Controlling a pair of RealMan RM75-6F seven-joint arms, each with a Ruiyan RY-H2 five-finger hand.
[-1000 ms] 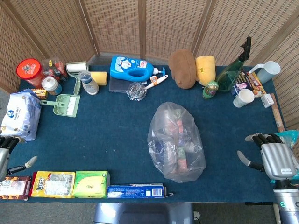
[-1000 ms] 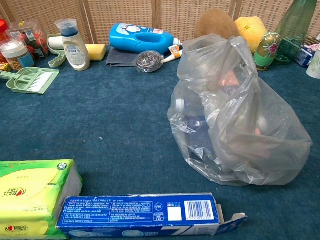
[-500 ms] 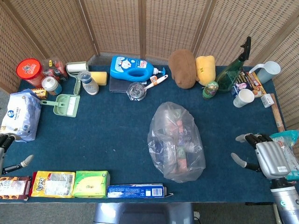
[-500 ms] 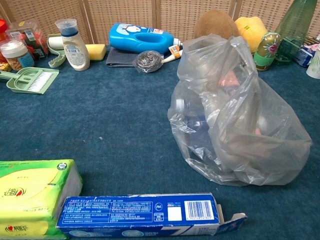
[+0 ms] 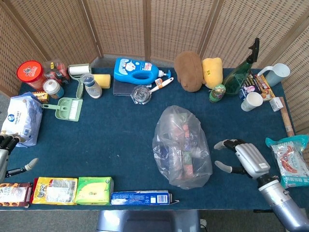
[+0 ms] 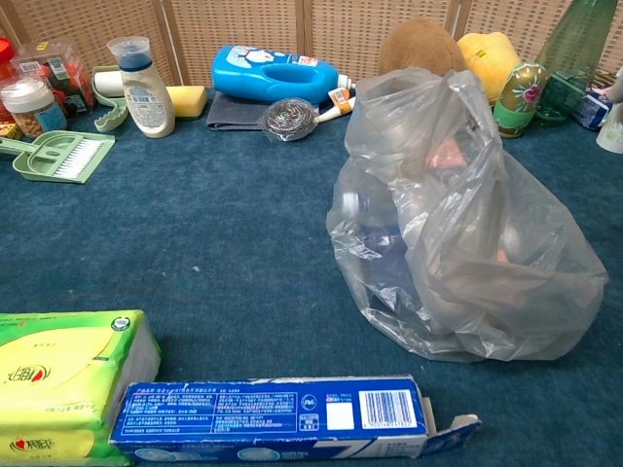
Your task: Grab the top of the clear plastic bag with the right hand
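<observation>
Nearby, right hand (image 5: 244, 158) hovers beside bag (image 5: 182, 146) on bench (image 5: 116, 135).
Fingers spread, holding nothing; left hand (image 5: 6, 154), far left of bag, likewise open-fingered and empty.

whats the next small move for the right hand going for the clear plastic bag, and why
Probably lower the right hand and carry it left over the clear plastic bag, where its loose top bunches. The hand is open, beside the bag's near half, not touching it.
</observation>
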